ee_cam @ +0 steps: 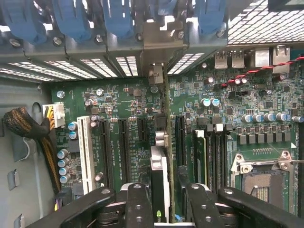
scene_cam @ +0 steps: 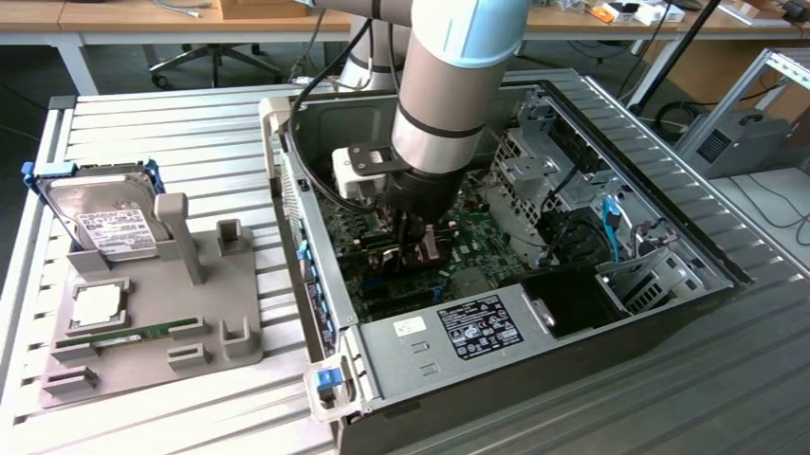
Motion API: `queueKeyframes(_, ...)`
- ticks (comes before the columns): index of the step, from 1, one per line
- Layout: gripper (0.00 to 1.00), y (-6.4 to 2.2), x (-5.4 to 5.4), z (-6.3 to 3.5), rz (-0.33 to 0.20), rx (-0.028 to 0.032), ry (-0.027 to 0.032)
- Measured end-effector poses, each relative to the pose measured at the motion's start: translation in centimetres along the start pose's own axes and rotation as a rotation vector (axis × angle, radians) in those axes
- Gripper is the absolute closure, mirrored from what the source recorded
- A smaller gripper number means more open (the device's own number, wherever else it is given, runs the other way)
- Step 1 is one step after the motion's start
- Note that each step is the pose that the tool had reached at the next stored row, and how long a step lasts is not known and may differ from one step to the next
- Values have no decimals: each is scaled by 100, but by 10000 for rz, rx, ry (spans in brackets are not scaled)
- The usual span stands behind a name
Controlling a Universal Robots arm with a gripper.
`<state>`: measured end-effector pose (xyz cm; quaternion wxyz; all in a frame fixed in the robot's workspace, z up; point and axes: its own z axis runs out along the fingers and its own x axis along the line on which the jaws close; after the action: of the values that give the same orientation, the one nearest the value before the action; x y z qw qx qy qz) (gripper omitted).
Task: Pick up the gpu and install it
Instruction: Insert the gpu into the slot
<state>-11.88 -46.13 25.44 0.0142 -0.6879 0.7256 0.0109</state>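
The gpu (ee_cam: 160, 164) stands on edge in a motherboard slot inside the open computer case (scene_cam: 684, 190). Its silver bracket (ee_cam: 161, 40) sits against the case's rear slot openings. My gripper (ee_cam: 168, 202) hangs straight over the card, one black finger (ee_cam: 138, 204) on each side. The jaws are open, with a visible gap to the card on one side. In the exterior view the gripper (scene_cam: 418, 248) is low inside the case over the green motherboard (scene_cam: 475, 237), and the arm hides most of the gpu.
On the exterior view's left, a grey fixture (scene_cam: 215, 332) holds a blue-framed hard drive (scene_cam: 108, 213), a memory stick (scene_cam: 127, 334) and a square chip (scene_cam: 99, 303). The power supply (scene_cam: 469, 327), drive cage, blue clips (ee_cam: 114, 19), a cable bundle (ee_cam: 28, 128) and the CPU socket (ee_cam: 266, 175) crowd the case.
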Motion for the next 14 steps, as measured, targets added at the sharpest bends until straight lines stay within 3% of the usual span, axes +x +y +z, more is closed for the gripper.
queueKeyframes(4,65,0,-8,-102,1,0,0)
queueKeyframes(11,65,1,-50,-452,0,0,6)
queueKeyframes(14,65,1,-78,-614,0,2,46)
